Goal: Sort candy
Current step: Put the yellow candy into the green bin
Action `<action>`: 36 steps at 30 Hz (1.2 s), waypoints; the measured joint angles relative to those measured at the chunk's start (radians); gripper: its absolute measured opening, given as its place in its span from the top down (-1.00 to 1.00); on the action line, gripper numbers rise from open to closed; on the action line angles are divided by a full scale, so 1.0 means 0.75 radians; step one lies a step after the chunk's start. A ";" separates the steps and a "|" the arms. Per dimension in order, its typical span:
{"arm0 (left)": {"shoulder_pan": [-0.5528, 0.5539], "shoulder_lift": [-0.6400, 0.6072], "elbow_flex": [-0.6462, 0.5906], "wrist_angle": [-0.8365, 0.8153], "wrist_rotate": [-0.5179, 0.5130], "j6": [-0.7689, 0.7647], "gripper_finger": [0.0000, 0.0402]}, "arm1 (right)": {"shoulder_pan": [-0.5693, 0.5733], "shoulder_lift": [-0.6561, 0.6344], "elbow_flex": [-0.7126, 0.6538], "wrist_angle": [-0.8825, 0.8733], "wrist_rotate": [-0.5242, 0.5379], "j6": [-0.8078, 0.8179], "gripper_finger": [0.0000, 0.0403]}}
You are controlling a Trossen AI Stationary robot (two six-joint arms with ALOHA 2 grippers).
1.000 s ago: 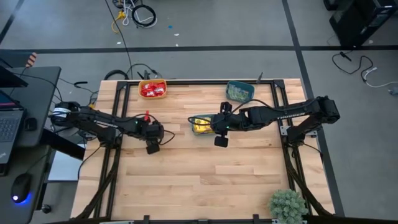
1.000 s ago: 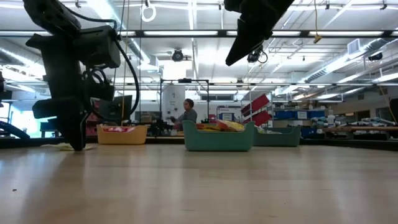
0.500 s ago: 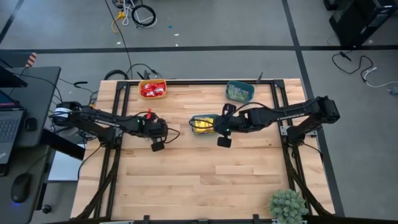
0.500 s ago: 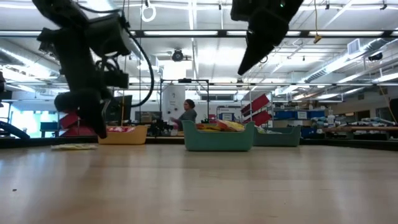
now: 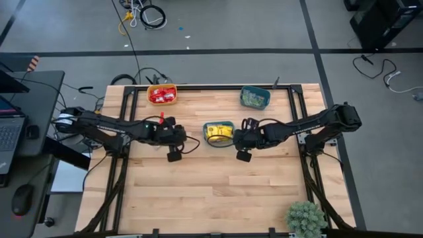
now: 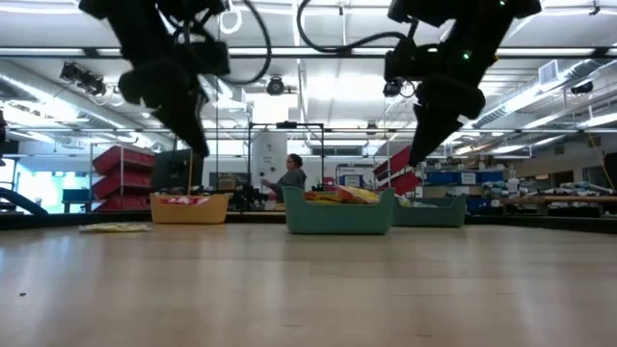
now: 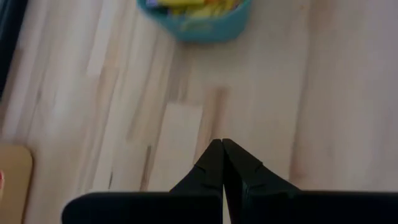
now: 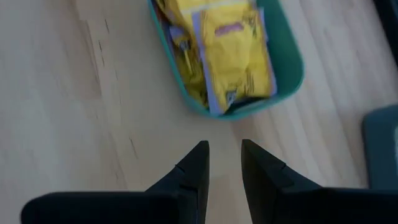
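High view, reading from your left: a desk with a laptop (image 5: 8, 132) sits beside the wooden table (image 5: 211, 192), and the left arm reaches in from that side. At the table's far edge you have an orange bowl (image 5: 162, 94) holding red candy (image 5: 161, 97). The left gripper (image 5: 173, 156) hangs over bare wood in front of that bowl and left of the middle bowl; your left wrist view shows its two fingers pressed together with nothing visible between them — clenched and empty. A red piece (image 5: 160, 118) shows on the left arm's wrist; you cannot tell what it is.

Mid-table stands a teal bowl (image 5: 218, 124) full of yellow candy (image 5: 217, 133). The right gripper (image 5: 242, 155) is just beside it on the right, over bare table. In the right wrist view its fingers (image 8: 194, 165) stand a little apart with nothing between them, and the yellow packets (image 8: 233, 53) lie in the bowl just ahead.

Farther back and right, a second teal bowl (image 5: 255, 96) holds pale green candy (image 5: 254, 99). A potted plant (image 5: 305, 218) sits at the near right corner. In the low view, a person (image 6: 290, 179) shows far behind the bowls.
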 joint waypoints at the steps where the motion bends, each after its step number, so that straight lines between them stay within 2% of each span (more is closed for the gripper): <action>1: -0.010 0.000 0.019 0.001 0.000 0.012 1.00 | 0.003 0.000 -0.013 0.005 0.001 0.013 0.60; 5: -0.041 -0.001 0.051 -0.005 0.000 0.014 0.99 | 0.018 0.000 -0.068 0.064 0.001 0.061 0.61; 7: -0.043 -0.001 0.051 -0.082 -0.024 0.014 0.96 | 0.031 0.000 -0.087 0.095 0.001 0.074 0.60; 10: -0.042 0.000 0.050 -0.272 -0.067 -0.022 0.86 | 0.052 0.000 -0.100 0.115 0.001 0.091 0.59; 15: -0.041 0.001 -0.018 -0.482 -0.065 -0.154 0.59 | 0.086 -0.001 -0.100 0.153 0.001 0.096 0.59; 19: -0.028 0.001 -0.139 -0.435 -0.056 -0.294 0.37 | 0.097 -0.001 -0.100 0.187 0.000 0.088 0.58; 24: 0.034 0.001 -0.285 -0.283 0.010 -0.354 0.19 | 0.097 -0.001 -0.100 0.209 -0.002 0.065 0.57; 29: 0.119 0.002 -0.371 -0.194 0.022 -0.391 0.14 | 0.097 -0.001 -0.099 0.212 -0.002 0.061 0.57; 36: 0.190 0.000 -0.398 -0.112 0.038 -0.397 0.15 | 0.097 -0.001 -0.099 0.215 -0.003 0.061 0.57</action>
